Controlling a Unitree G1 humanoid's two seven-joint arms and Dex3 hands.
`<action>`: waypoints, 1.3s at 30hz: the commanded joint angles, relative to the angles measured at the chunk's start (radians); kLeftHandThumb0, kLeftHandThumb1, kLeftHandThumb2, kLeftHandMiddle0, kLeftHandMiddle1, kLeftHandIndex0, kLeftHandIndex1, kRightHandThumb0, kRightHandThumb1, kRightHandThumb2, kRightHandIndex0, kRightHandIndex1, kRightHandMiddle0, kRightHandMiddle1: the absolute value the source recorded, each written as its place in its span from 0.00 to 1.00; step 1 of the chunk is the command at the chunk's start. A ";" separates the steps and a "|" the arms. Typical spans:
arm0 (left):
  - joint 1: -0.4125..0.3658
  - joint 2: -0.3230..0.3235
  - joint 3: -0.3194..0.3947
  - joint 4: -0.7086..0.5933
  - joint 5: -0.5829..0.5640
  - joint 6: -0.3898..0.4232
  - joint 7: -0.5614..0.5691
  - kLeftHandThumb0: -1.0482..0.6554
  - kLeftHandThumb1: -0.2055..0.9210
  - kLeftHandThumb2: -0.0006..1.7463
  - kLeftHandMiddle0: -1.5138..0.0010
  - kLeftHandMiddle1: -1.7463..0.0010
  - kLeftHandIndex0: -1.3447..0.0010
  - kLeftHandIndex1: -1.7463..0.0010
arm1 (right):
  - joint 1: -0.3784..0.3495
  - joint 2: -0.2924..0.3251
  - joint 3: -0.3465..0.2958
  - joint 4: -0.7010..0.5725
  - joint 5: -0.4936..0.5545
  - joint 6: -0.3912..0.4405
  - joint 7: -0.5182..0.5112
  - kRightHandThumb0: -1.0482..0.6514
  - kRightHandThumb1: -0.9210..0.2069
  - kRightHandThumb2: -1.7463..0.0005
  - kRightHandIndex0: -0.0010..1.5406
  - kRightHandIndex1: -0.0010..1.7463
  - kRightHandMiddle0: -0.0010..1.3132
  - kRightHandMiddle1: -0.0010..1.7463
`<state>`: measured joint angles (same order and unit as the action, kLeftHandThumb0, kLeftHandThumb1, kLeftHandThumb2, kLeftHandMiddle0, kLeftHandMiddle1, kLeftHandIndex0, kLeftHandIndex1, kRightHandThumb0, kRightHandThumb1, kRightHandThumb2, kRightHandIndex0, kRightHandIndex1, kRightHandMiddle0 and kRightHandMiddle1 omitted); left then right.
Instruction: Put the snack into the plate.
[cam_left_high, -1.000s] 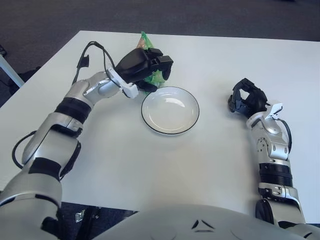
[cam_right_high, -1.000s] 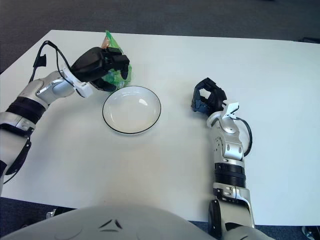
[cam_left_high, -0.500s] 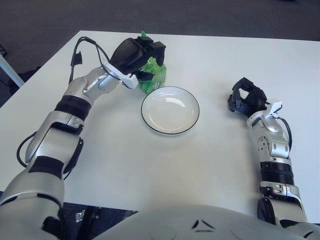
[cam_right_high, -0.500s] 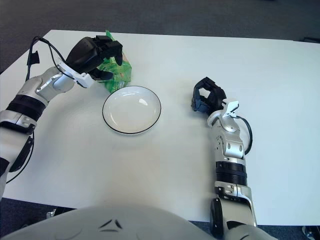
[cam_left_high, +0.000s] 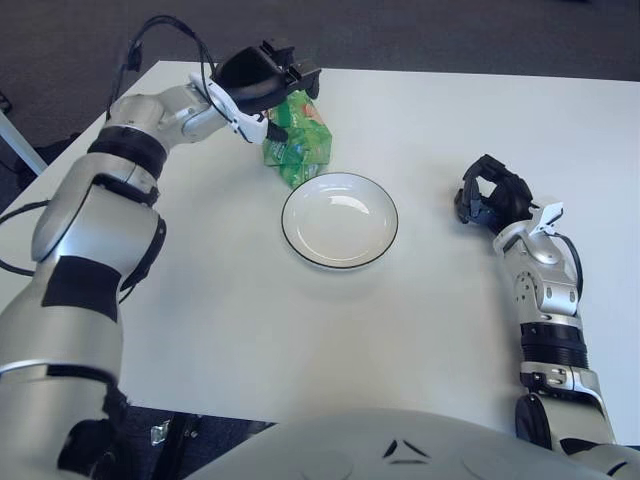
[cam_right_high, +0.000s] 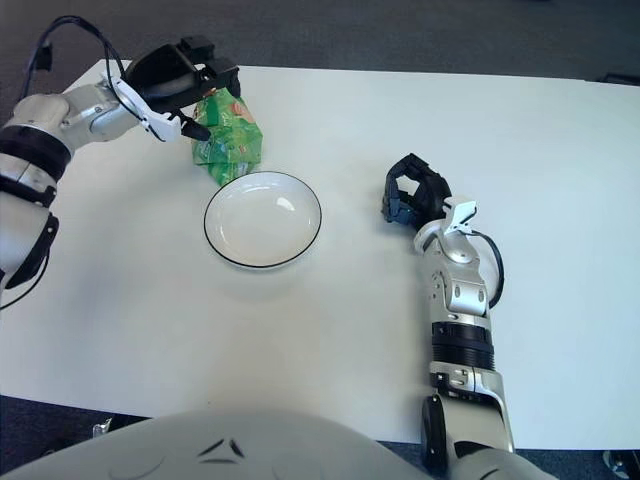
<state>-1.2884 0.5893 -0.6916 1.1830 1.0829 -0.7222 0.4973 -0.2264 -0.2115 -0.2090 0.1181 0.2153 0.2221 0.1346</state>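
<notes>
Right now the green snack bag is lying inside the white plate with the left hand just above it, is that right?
Not quite. The green snack bag is not inside the white plate; it lies on the table just beyond the plate's far left rim, and the plate has nothing in it. The left hand is indeed at the bag's far side. The left eye view shows this plainly.

Office or lab-like room, plain white table (cam_left_high: 420, 330), dark grey carpeted floor (cam_left_high: 90, 40) around it
</notes>
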 joint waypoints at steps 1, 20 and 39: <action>-0.033 0.003 -0.096 0.033 0.101 0.031 0.074 0.30 0.48 0.53 1.00 0.68 1.00 0.59 | 0.056 0.010 0.010 0.046 -0.005 0.062 0.000 0.34 0.49 0.28 0.82 1.00 0.44 1.00; -0.100 -0.045 -0.291 0.139 0.220 0.096 0.075 0.01 0.89 0.21 1.00 1.00 1.00 0.97 | 0.062 0.004 0.021 0.026 -0.008 0.081 -0.003 0.34 0.48 0.29 0.83 1.00 0.43 1.00; -0.117 -0.084 -0.456 0.133 0.345 0.167 0.183 0.00 1.00 0.16 1.00 1.00 1.00 1.00 | 0.064 -0.003 0.028 0.014 -0.008 0.103 -0.002 0.34 0.48 0.29 0.82 1.00 0.43 1.00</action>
<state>-1.3959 0.5154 -1.1178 1.3178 1.3989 -0.5862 0.6331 -0.2188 -0.2251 -0.1954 0.0951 0.2146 0.2508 0.1345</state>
